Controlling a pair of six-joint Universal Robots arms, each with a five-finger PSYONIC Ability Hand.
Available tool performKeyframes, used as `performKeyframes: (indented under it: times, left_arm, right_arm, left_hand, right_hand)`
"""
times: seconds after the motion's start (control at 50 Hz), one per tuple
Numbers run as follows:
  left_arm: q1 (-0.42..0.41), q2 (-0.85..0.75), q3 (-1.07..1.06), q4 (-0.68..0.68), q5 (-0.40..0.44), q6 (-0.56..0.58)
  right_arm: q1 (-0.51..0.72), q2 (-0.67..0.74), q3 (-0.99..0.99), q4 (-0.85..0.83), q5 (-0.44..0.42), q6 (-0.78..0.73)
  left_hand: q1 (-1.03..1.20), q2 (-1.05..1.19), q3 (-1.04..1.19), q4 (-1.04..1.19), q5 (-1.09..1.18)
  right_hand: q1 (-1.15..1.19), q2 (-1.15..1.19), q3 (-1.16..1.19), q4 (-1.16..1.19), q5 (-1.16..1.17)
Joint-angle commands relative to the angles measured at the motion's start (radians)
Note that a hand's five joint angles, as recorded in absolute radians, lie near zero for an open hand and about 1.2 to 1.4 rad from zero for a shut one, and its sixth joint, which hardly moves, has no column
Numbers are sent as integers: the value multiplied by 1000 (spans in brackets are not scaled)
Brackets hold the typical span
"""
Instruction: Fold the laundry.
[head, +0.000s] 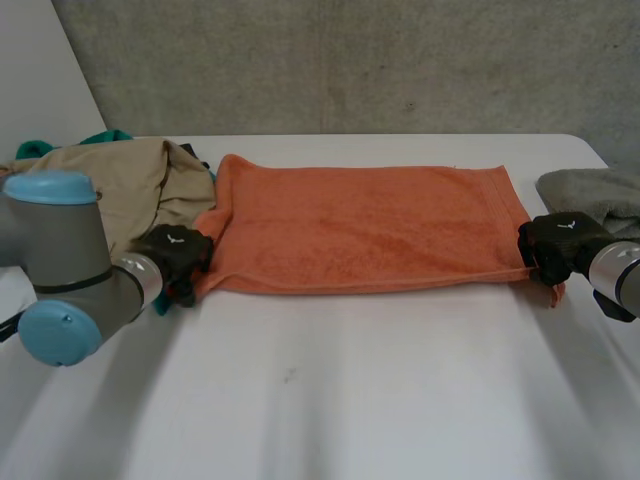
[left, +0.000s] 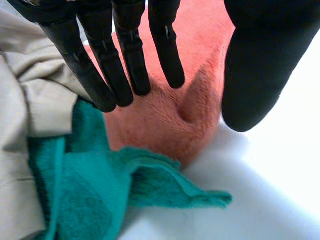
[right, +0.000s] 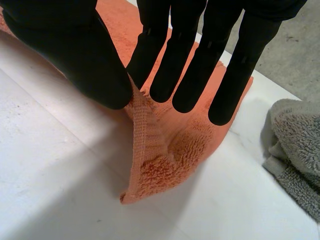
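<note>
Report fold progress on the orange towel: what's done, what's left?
Done: orange towel spread flat on the table. In hand: left hand and right hand each pinch a near corner. Left: the fold itself; the beige garment, teal towel and grey towel lie unfolded.

The beige garment hides most of the teal cloth.

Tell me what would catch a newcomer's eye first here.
The orange towel stands out, spread across the middle of the white table. A black hand pinches each of its near corners. The left hand is beside a heap of beige cloth and a teal towel, and the right hand is near a grey towel.
</note>
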Motion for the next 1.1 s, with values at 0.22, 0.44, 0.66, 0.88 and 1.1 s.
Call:
performKeyframes:
  times: [0.22,0.44,0.66,0.88,1.1]
  left_arm:
    - [-46,-125,187,-12,-161,81]
    - [-61,26,28,-52,-100,123]
    - [-33,200,-176,-336,-100,224]
    - [-87,94,46,-264,-100,115]
    - [-136,-149,526,-97,-164,67]
  right_arm:
    - [-16,0,-2,19,-1,-26]
    - [-59,-75,-5,289,-21,-274]
    - [-217,-193,44,857,19,-812]
    - [-147,-89,-66,575,30,-631]
    - [-71,23,-216,114,45,-384]
  left_hand:
    - [703,698,699,700,699]
    - [705,701,701,703,701]
    - [705,701,701,703,701]
    - [705,701,701,703,701]
    - [705,701,701,703,701]
  right_hand:
    - [252,216,205,199,231]
    - [252,216,205,199,231]
    - [252,216,205,199,231]
    - [252,216,205,199,231]
    - [252,216,205,199,231]
